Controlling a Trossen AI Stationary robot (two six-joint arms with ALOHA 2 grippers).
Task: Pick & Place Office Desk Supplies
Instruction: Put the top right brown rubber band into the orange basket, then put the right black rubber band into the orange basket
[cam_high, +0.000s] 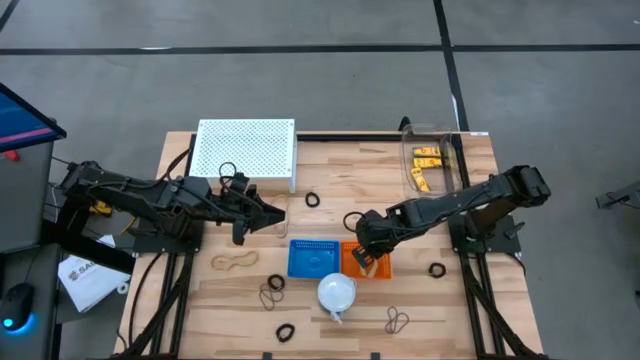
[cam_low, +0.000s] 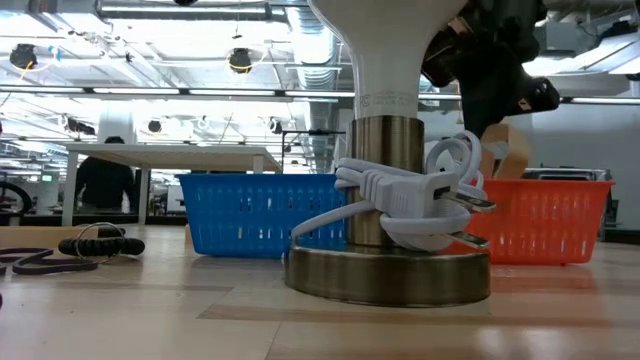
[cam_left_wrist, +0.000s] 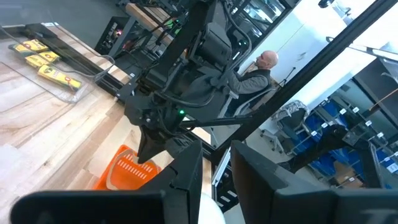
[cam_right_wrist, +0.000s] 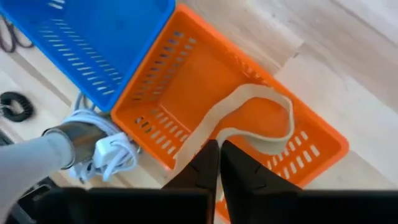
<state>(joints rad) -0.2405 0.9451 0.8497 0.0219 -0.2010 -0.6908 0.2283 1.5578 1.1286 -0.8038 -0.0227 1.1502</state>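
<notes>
1. Two arms in high view: right claw (cam_high: 368, 254) above orange basket (cam_high: 366, 262) beside blue basket (cam_high: 311, 257); left claw (cam_high: 243, 212) hovers near white perforated box (cam_high: 245, 152), can't tell its gap.
2. Low view: black rings (cam_low: 100, 244) lie on desk (cam_low: 200, 310), left of lamp base (cam_low: 388, 272).
3. Right wrist view: fingers (cam_right_wrist: 203, 167) pinched on tan rubber band (cam_right_wrist: 249, 124), hanging into orange basket.

Both arms are black, built of slim jointed segments with black cables looped alongside. The left arm (cam_high: 150, 195) shows a yellow patch near its base. The right gripper (cam_right_wrist: 216, 163) ends in two tapered dark fingers.
</notes>
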